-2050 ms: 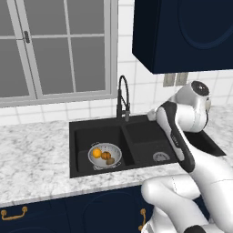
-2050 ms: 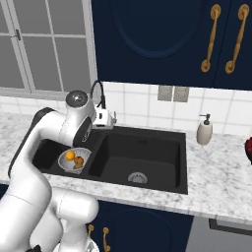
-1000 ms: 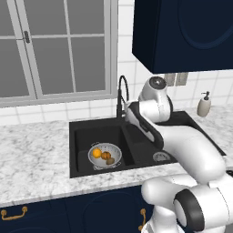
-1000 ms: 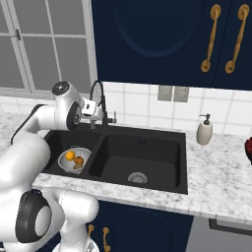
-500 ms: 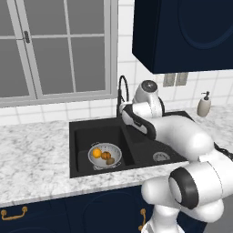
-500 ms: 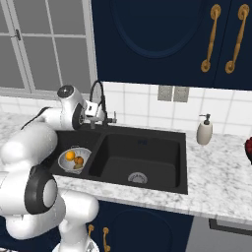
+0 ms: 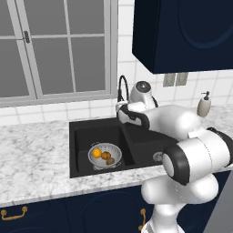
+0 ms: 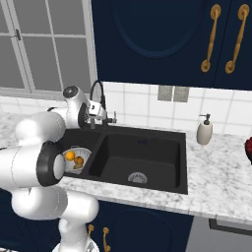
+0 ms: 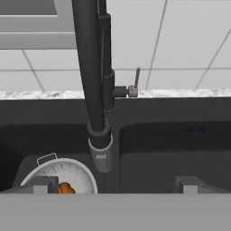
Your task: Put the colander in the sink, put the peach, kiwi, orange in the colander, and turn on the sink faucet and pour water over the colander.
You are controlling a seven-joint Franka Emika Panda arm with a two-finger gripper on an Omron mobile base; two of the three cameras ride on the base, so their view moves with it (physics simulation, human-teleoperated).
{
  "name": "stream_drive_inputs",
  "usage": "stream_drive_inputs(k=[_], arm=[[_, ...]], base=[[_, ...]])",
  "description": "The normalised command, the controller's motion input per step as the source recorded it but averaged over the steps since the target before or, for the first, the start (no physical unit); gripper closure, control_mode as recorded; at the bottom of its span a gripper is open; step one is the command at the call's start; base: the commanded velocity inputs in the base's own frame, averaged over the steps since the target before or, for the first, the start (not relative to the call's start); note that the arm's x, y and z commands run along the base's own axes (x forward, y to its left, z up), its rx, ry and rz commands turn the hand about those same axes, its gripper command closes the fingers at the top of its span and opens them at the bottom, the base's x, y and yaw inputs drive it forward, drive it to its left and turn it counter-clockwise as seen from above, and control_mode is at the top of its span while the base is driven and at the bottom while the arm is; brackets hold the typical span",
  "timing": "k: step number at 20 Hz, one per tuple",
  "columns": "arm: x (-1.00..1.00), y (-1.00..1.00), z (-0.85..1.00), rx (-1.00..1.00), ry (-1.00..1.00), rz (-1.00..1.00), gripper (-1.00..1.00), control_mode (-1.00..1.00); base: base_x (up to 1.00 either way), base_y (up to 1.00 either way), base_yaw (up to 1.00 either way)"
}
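Note:
The silver colander (image 7: 105, 156) sits in the left basin of the black sink (image 7: 77, 126). It holds the orange (image 7: 96, 153), the peach (image 7: 105, 155) and the brown kiwi (image 7: 110, 161). My gripper (image 7: 121, 110) hovers just in front of the black gooseneck sink faucet (image 7: 122, 87), above the divider between the basins. In the hand view the gripper (image 9: 115, 185) is open, its fingertips (image 9: 43, 185) set wide, with the faucet spout (image 9: 97, 90) straight ahead between them and untouched. The faucet's side lever (image 9: 136, 81) stands upright. The colander (image 9: 67, 170) lies below left. No water is in view.
A beige soap pump bottle (image 8: 204, 132) stands on the marbled counter (image 8: 216, 172) right of the sink. A red object (image 8: 248, 147) sits at the far right edge. The right basin (image 8: 140, 157) lies below the hand. Window and tiled wall are close behind the faucet.
The arm has swung from above the right basin to the left and down, bringing the open hand up close to the faucet. Colander and fruit have not moved.

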Motion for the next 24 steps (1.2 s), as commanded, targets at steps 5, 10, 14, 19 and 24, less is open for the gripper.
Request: stream_drive_inputs(k=[5, 10, 14, 19, 24], arm=[[0.46, 0.07, -0.21, 0.00, 0.00, 0.00, -1.00, -1.00], [0.42, 0.03, -0.21, 0.00, 0.00, 0.00, -1.00, -1.00], [0.37, 0.03, -0.22, 0.00, 0.00, 0.00, -1.00, -1.00], [0.31, 0.07, -0.16, 0.00, 0.00, 0.00, -1.00, -1.00], [0.40, 0.25, -0.16, 0.00, 0.00, -0.02, -1.00, -1.00]], base=[[0.00, 0.00, 0.00], [0.00, 0.00, 0.00], [0.00, 0.00, 0.00], [0.00, 0.00, 0.00], [0.00, 0.00, 0.00]])
